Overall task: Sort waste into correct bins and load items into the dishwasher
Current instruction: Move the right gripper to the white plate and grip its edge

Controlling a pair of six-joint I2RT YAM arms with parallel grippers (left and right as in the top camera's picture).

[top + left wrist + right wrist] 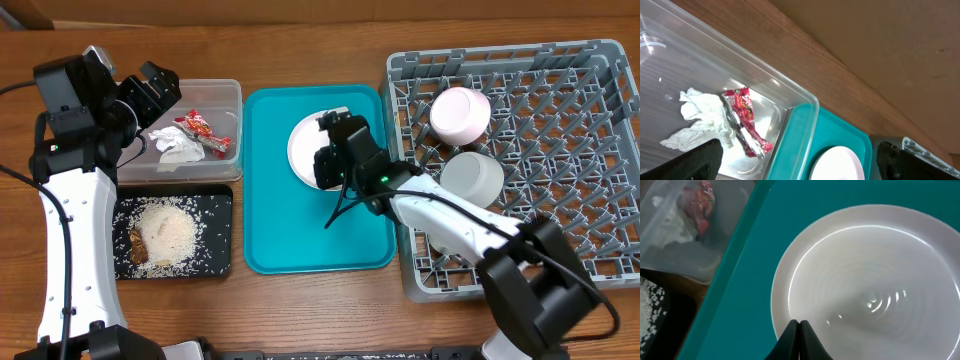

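The right claw (798,332), fingers together, is sitting at the plate (875,280) rim directly beneath its tips, likely preparing a transfer to the dish rack (590,90). The left claw (152,92) is standing apart.

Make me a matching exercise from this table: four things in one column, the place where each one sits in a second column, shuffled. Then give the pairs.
Things
1. red-and-white wrapper
2. loose rice
3. round plate
4. grey-green cup

Places
A. on the teal tray
B. in the grey dish rack
C. in the clear tub
D. in the black tray

Pairs: 1-C, 2-D, 3-A, 4-B
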